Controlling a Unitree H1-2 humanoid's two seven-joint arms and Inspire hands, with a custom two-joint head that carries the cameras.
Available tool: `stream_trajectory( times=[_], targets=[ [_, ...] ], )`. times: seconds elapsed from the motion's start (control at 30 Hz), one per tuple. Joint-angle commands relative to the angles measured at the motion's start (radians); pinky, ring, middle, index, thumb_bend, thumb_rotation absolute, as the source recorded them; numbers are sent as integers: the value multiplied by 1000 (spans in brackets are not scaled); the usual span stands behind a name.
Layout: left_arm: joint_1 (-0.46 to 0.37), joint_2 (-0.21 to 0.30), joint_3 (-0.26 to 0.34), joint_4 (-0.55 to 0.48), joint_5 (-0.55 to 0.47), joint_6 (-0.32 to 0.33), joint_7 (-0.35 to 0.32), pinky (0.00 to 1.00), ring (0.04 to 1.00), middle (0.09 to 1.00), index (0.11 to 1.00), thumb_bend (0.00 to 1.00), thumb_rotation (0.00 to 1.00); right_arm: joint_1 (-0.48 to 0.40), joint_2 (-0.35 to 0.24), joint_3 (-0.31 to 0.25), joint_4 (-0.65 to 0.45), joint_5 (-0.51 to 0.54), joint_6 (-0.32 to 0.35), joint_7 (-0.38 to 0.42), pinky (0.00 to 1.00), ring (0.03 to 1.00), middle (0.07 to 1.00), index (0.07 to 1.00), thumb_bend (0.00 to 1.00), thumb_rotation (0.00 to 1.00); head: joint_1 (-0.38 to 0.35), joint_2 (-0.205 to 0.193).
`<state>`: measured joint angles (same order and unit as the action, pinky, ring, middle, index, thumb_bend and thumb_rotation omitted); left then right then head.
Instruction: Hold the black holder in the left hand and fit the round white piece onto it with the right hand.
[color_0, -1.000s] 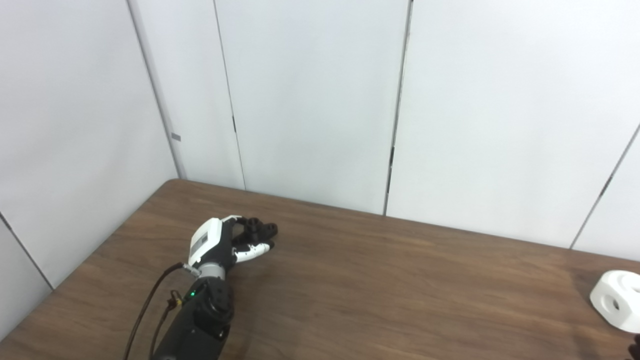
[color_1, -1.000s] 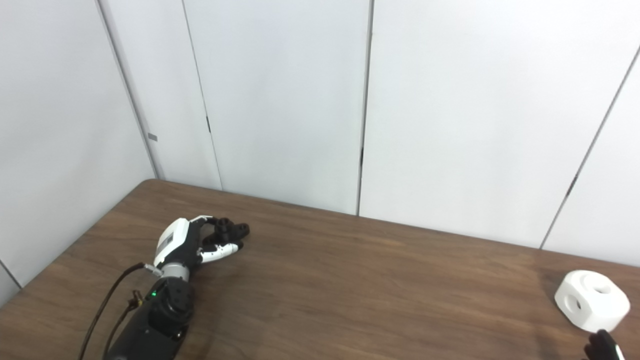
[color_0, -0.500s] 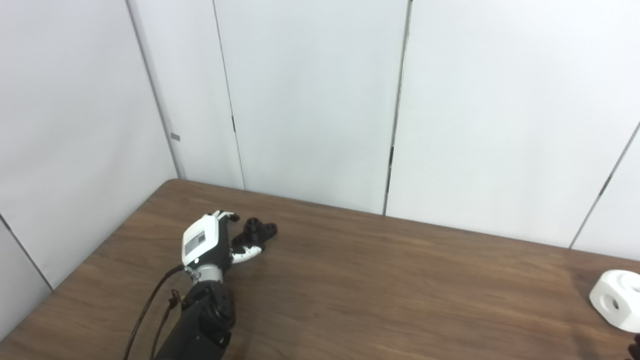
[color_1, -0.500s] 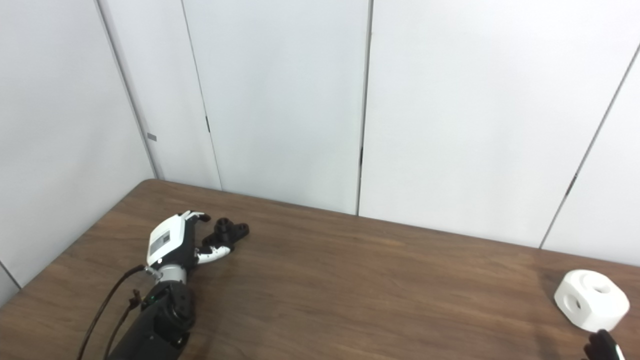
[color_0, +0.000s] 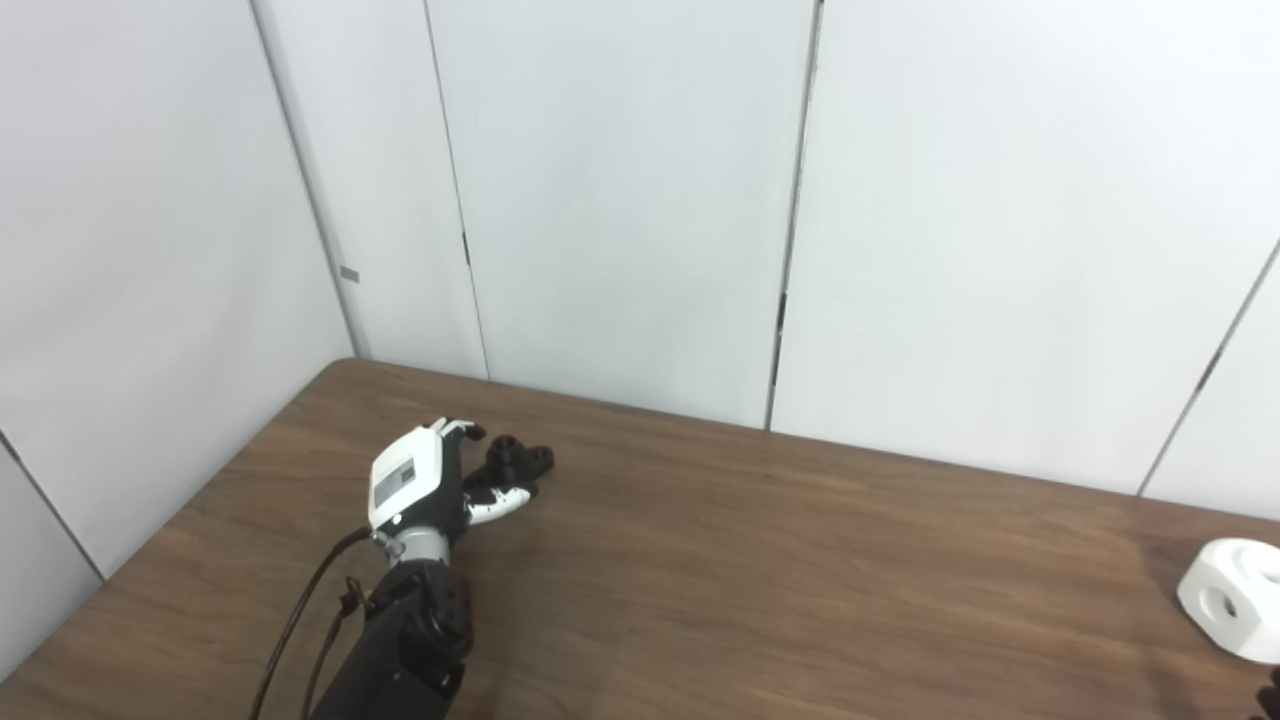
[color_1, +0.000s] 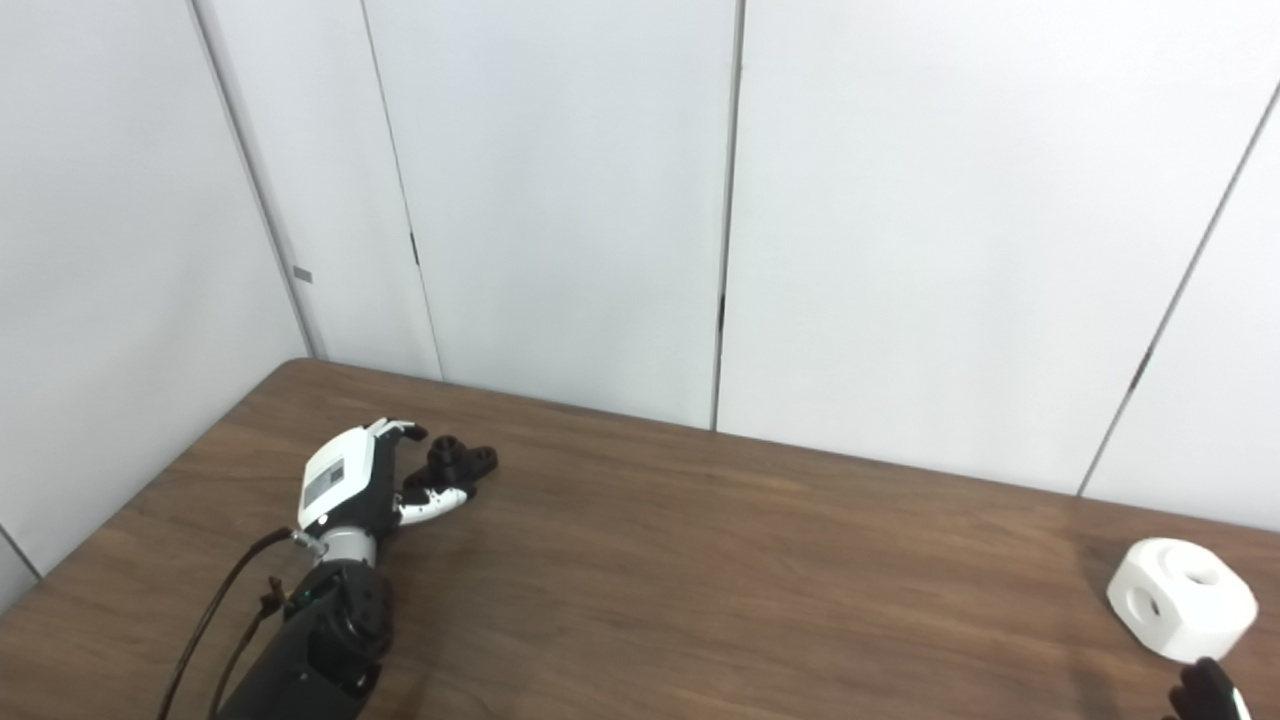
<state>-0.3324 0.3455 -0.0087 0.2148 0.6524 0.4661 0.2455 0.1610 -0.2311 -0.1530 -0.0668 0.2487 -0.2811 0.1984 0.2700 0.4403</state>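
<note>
So the left hand (color_0: 418, 487) is parked at the far left of the brown surface (color_0: 760, 560), right up against the black holder (color_0: 518, 462), which looks like it's sitting on the surface just to the hand's right. The fingers (color_0: 497, 503) are partly curled around the near side of it, but I honestly can't tell if they've got a real grip or are just touching it. The round white piece (color_1: 1181, 598) is way over at the right edge, well apart from the holder, resting on the surface with its holes showing. The right hand (color_1: 1205, 694) barely pokes in at the bottom right corner, just near the white piece, and there's too little of it visible to say whether it's spread or closed. What worries me from here: the holder is small and knobby, so if the fingers close off-centre it'll probably skid away across the smooth wood or twist in the grasp. Then it'd end up tilted, and lining up the white piece's hole would be a pain. Also that white piece sits close to the right edge, so a clumsy nudge from the right hand could push it further out of frame.
</note>
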Motion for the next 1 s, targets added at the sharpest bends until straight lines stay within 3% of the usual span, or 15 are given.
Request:
stream_trajectory(
  times=[0.0,0.97],
  targets=[
    [-37,24,11,-29,24,2,6,901,955,910,770,825,321,73,49,20,100,12,6,1,1000,1000,1000,991,647,903,1,3],
    [-40,21,53,24,53,3,-37,904,951,908,765,818,310,77,42,16,95,12,1,4,1000,1000,1000,995,655,923,0,11]
  ],
)
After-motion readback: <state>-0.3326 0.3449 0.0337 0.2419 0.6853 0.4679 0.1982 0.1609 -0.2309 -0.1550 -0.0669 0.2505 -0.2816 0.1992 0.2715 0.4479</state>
